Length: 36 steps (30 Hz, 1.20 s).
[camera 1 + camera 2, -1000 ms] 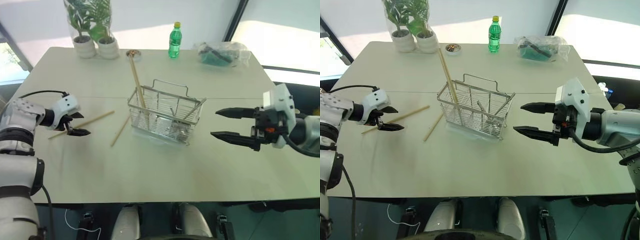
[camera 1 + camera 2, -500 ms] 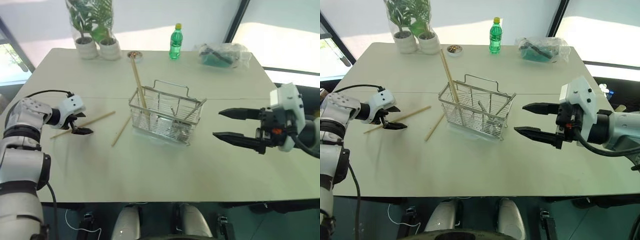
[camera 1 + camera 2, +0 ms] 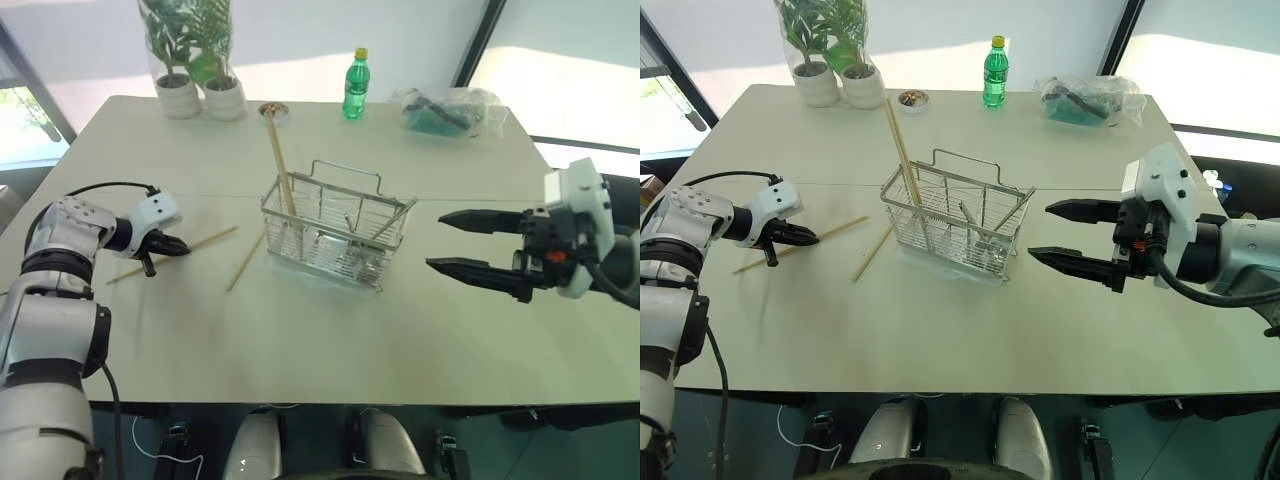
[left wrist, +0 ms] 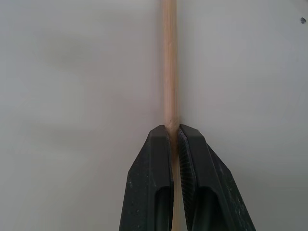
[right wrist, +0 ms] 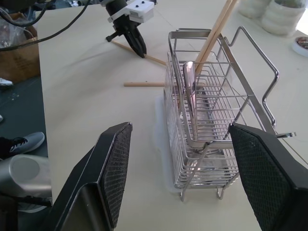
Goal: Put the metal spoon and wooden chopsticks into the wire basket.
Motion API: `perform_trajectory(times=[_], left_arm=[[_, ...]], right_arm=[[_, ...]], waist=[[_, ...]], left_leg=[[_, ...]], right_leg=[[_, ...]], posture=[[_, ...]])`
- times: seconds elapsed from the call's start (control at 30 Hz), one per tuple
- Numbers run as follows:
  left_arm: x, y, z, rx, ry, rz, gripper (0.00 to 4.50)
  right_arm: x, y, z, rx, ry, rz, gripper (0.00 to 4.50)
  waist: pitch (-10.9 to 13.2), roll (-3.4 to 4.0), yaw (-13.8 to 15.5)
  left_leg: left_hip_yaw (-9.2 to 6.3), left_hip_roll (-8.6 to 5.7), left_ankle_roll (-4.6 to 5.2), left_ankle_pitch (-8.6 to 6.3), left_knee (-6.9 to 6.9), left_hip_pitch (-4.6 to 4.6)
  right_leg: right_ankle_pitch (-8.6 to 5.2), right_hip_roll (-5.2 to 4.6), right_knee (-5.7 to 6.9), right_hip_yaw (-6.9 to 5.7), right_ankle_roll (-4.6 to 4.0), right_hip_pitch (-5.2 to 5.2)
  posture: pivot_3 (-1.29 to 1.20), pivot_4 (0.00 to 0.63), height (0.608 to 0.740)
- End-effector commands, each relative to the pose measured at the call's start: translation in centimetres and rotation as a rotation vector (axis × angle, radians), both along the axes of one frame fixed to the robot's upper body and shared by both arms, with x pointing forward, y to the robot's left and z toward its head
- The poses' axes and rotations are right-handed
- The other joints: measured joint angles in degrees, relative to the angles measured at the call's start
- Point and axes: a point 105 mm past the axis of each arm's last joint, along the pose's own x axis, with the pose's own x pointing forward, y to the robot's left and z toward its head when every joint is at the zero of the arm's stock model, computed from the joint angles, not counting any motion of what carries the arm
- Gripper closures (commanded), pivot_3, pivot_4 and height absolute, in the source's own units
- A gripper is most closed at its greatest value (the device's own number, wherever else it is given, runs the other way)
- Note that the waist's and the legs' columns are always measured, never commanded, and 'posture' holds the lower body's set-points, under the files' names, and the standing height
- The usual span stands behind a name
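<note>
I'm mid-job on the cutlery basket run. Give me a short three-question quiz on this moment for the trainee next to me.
1. True or false: the left gripper is shut on a chopstick lying on the table.
2. How many chopsticks lie loose on the table, outside the wire basket? A) none B) two C) four
3. Fill in: the right gripper hangs beside the basket with its fingers ____ and nothing between them.

Key
1. True: the wrist view shows both fingers pinching the stick.
2. B: the gripped one and another one nearer the basket.
3. Open.
</note>
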Motion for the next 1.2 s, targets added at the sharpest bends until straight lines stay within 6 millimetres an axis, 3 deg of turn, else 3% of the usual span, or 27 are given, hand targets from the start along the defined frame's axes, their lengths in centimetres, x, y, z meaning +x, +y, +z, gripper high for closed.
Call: perform_trajectory(times=[0.03, 0.23, 0.4, 0.53, 0.67, 0.77, 0.83, 0.93, 1.07, 1.2], left_arm=[[-0.4, 1.1, -0.1, 0.027, 0.018, 0.035, 4.46], [-0.1, 1.5, 0.9, 0.002, -0.045, 0.051, 4.46], [0.7, 2.0, 3.6, -0.095, -0.175, 0.104, 4.46], [2.1, 2.8, 8.6, -0.304, -0.409, 0.236, 4.46], [3.0, 2.3, 16.5, -0.699, -0.661, 0.330, 4.46], [2.5, -0.5, 22.5, -0.964, -0.791, 0.266, 4.46], [1.9, -2.1, 24.3, -1.056, -0.813, 0.234, 4.46], [1.1, -6.9, 26.8, -1.143, -0.851, 0.124, 4.46], [0.2, -12.8, 27.3, -1.196, -0.797, -0.023, 4.46], [0.1, -16.0, 26.2, -1.231, -0.725, -0.074, 4.46]], right_arm=[[-0.1, 0.0, 0.5, 0.002, -0.030, 0.010, 1.17], [0.2, -0.2, 0.2, -0.009, -0.037, 0.011, 1.17], [0.2, 0.1, 0.0, -0.001, -0.046, 0.017, 1.17], [0.2, 0.3, -0.4, 0.008, -0.048, 0.014, 1.17], [0.2, 0.4, -0.7, 0.020, -0.051, 0.007, 1.17], [0.2, 0.5, -0.9, 0.024, -0.051, 0.010, 1.17], [0.2, 0.6, -0.9, 0.026, -0.053, 0.014, 1.17], [0.4, 0.5, -0.8, 0.030, -0.060, 0.013, 1.17], [0.7, 0.3, -0.6, 0.031, -0.072, 0.005, 1.17], [0.6, 0.3, -0.7, 0.029, -0.078, 0.000, 1.17]], waist=[[0.0, 0.00, 0.0], [0.0, -0.01, -0.1], [0.0, -0.04, -0.1], [0.0, -0.08, 0.1], [0.1, -0.32, 0.2], [0.1, -0.36, 0.2], [0.1, -0.35, 0.1], [0.1, -0.34, 0.1], [0.1, -0.34, 0.1], [0.1, -0.25, -0.1]], left_leg=[[0.00, 0.00, 0.00, 0.00, 0.00, 0.00], [0.00, 0.02, 0.00, 0.00, 0.00, 0.00], [-0.01, 0.04, 0.00, 0.00, -0.01, -0.04], [-0.02, 0.03, 0.00, 0.00, 0.00, -0.07], [-0.09, 0.03, 0.00, 0.00, 0.02, -0.09], [-0.15, 0.00, 0.00, 0.00, 0.06, -0.10], [-0.19, -0.02, 0.00, 0.00, 0.09, -0.08], [-0.19, -0.04, 0.00, 0.00, 0.11, -0.03], [-0.22, -0.03, -0.01, 0.01, 0.18, 0.03], [-0.23, -0.03, 0.00, 0.01, 0.21, 0.07]], right_leg=[[0.00, 0.00, 0.00, 0.00, 0.00, 0.00], [0.00, 0.02, 0.00, 0.00, 0.00, 0.00], [0.01, 0.05, 0.02, -0.01, 0.02, -0.07], [0.08, 0.04, 0.00, -0.02, 0.14, -0.06], [0.11, 0.04, 0.00, -0.06, 0.20, -0.03], [0.13, 0.04, 0.01, -0.09, 0.24, 0.07], [0.26, 0.02, 0.01, -0.08, 0.47, 0.14], [0.28, 0.04, 0.02, -0.07, 0.51, 0.19], [0.28, 0.08, 0.02, -0.08, 0.51, 0.29], [0.28, 0.12, 0.01, -0.06, 0.51, 0.32]], posture=[[0.00, 0.150, 0.717], [0.00, 0.150, 0.717], [0.00, 0.150, 0.717], [0.00, 0.150, 0.717], [0.00, 0.150, 0.717], [0.00, 0.150, 0.717], [0.00, 0.150, 0.717], [0.00, 0.150, 0.717], [0.00, 0.150, 0.717], [0.00, 0.150, 0.717]])
